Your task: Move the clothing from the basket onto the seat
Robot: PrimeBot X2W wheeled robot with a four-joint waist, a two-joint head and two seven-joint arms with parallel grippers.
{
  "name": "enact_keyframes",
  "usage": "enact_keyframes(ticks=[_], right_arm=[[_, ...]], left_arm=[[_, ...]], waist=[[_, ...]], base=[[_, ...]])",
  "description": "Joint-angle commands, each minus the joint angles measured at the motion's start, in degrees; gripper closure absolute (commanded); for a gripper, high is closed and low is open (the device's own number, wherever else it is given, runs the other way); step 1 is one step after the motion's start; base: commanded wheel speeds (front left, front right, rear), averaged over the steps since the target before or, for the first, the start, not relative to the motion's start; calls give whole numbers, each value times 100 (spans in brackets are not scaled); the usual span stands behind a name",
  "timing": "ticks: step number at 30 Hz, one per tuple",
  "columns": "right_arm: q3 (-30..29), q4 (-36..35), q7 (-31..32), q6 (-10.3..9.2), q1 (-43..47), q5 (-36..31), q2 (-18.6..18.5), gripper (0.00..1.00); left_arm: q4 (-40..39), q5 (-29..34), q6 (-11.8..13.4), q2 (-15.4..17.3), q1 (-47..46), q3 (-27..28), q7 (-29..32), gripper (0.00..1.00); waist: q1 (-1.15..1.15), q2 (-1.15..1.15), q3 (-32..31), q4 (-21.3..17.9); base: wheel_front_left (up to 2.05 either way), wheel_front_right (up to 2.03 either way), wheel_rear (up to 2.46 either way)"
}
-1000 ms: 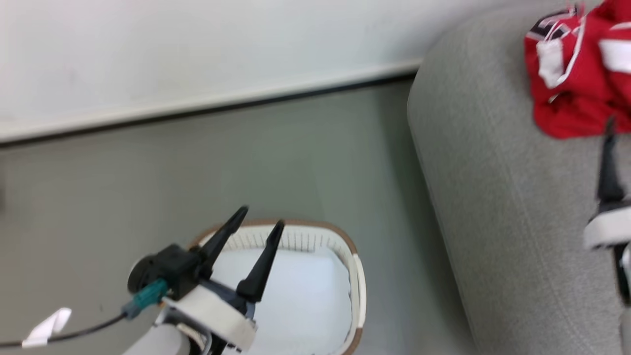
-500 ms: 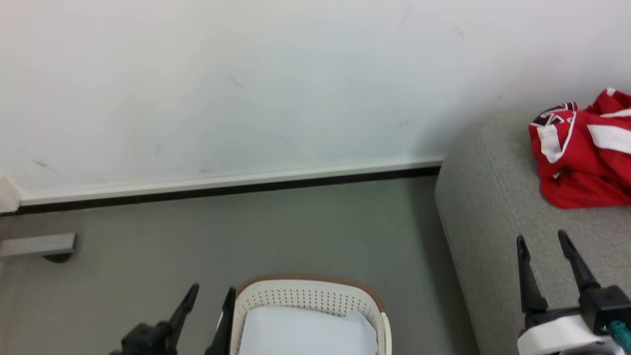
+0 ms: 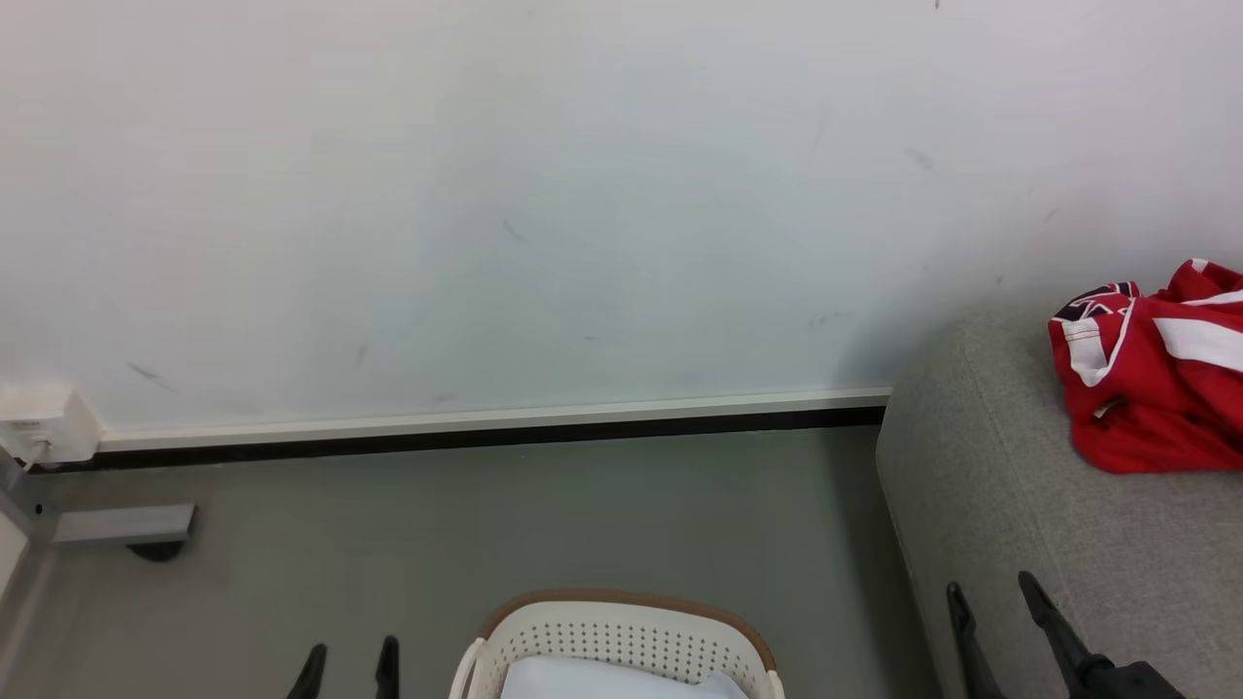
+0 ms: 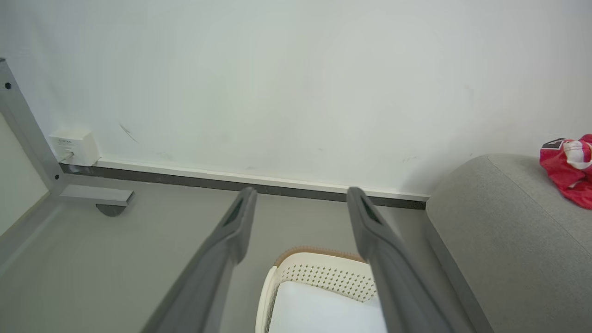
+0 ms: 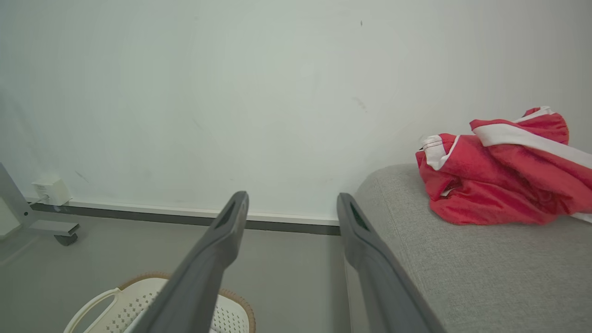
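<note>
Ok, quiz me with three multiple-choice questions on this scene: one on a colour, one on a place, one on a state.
1. Rim colour of the basket? A brown, B blue, C black.
2. The red clothing lies: A in the basket, B on the seat, C on the floor.
3. The right gripper is: A shut on cloth, B open and empty, C shut and empty.
Answers: 1 A, a brown band tops its wall; 2 B, the heap rests on grey upholstery; 3 B, its fingers stand apart, nothing between.

Bare floor lies open between the basket, the wall and the seat.
</note>
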Motion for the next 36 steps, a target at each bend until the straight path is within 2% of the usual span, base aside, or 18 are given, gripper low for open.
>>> enact_keyframes(ticks=[1, 10, 18, 36], right_arm=[[31, 21, -17, -15, 97, 76, -22, 0], [157, 97, -18, -15, 161, 166, -21, 0], [189, 137, -18, -15, 81, 163, -20, 0], [285, 191, -17, -15, -27, 182, -20, 0]], left_arm=[[29, 52, -46, -51, 93, 89, -2, 0], [119, 396, -477, -364, 239, 736, -2, 0], [220, 665, -727, -500, 190, 1032, -2, 0], [350, 846, -906, -605, 87, 1233, -2, 0]], waist=[[1, 0, -17, -2], [1, 0, -62, -24], [1, 0, -21, -50], [1, 0, -7, 109]], base=[[0, 0, 0], [0, 0, 0], [0, 0, 0], [0, 0, 0]])
